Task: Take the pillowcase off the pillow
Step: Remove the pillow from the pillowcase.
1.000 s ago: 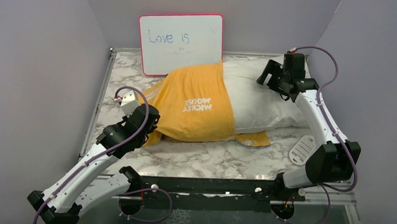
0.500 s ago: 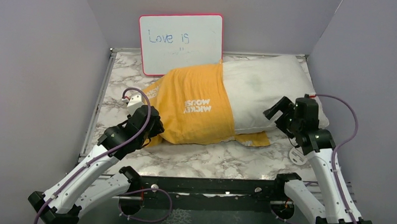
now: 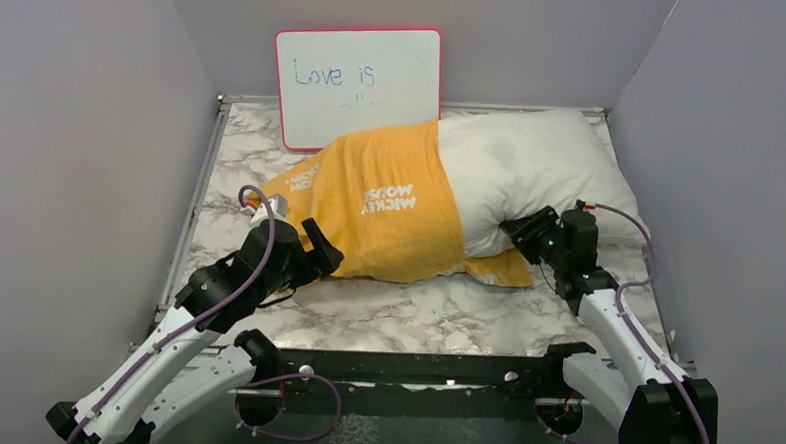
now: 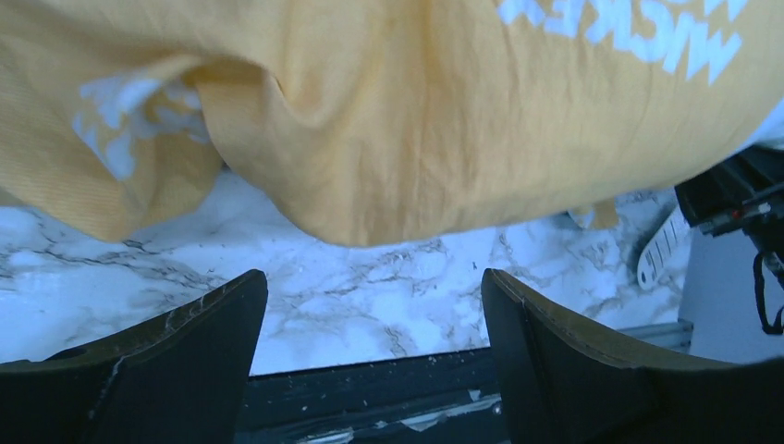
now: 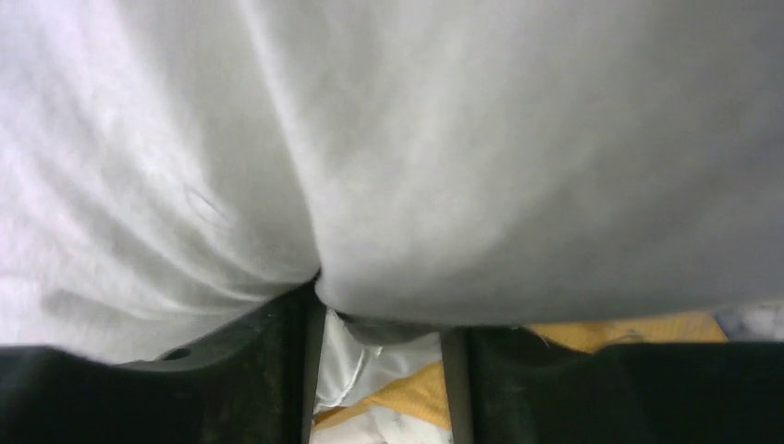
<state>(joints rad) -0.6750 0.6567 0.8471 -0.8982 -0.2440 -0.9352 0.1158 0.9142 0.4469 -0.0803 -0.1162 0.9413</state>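
Seen from above, the yellow pillowcase [image 3: 385,207] hides the left half of the pillow [image 3: 531,173] and masks the lower right corner of the whiteboard [image 3: 357,80], whose faint second line is unreadable. In the right wrist view, bulging pillow fabric buries the tips of the right pincer [image 5: 379,314], grip unclear. The left wrist view's top edge crops the white lettering [image 4: 629,28].

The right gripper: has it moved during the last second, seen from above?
Yes. The right gripper came from the far right corner, level with the whiteboard, toward the near edge, to the pillow's front side.

The pillowcase [image 3: 380,206] sheathes the left end of the pillow [image 3: 531,173].
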